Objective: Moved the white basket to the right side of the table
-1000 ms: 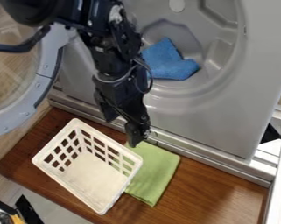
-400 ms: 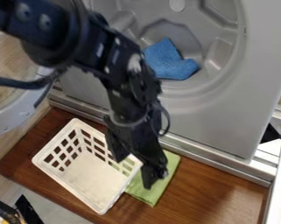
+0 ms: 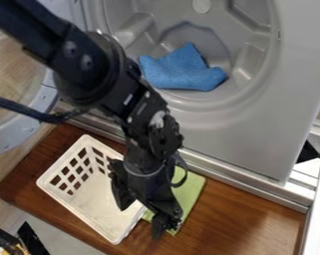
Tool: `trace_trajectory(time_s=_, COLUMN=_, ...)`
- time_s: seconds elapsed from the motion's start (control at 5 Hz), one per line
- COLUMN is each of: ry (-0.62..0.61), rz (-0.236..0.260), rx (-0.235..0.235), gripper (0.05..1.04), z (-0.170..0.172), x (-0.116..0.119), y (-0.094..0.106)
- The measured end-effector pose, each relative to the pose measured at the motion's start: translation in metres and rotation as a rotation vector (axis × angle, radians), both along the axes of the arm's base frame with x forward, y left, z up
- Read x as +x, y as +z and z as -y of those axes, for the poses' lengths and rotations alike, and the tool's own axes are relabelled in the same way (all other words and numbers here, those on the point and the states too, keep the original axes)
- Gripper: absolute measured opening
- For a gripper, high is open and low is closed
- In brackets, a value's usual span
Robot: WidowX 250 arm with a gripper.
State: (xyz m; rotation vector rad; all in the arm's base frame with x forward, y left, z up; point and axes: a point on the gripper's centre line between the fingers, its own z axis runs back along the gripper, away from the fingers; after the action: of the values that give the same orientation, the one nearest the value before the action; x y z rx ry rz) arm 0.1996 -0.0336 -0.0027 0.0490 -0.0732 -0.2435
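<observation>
The black gripper (image 3: 142,215) hangs over the right short side of the white basket (image 3: 92,198), with its two fingers spread apart. One finger is over the basket's inside, and the other is past the rim, above the green cloth. Whether either touches the basket I cannot tell. The basket stands upright and turned at an angle on the left part of the brown wooden table (image 3: 235,216). The arm hides part of its right wall and upper right corner.
A green cloth (image 3: 191,191) lies beside the basket, partly under the arm. Behind the table is a grey washer drum opening with a blue cloth (image 3: 182,69) in it, and its round door (image 3: 29,122) is at the left. A metal rail (image 3: 315,209) runs along the right.
The gripper has come down the view from above the basket's upper right corner to its right short side. Basket and cloths have not moved.
</observation>
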Motion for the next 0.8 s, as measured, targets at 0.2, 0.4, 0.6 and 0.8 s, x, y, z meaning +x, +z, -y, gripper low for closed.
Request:
trace_trajectory(time_s=0.2, ry=0.009, rz=0.006, rx=0.046, gripper=1.000, z=-0.007, x=0.003, y=-0.007)
trace_trajectory(time_s=0.4, ry=0.029, rz=-0.007, rx=0.044, gripper=1.000, z=-0.010, x=0.008, y=-0.018)
trace_trajectory(time_s=0.6, ry=0.026, rz=0.000, rx=0.040, gripper=0.970, z=-0.009, x=0.013, y=-0.027)
trace_trajectory(time_s=0.8, ry=0.002, rz=0.011, rx=0.044, gripper=0.850, z=-0.004, x=0.015, y=-0.037)
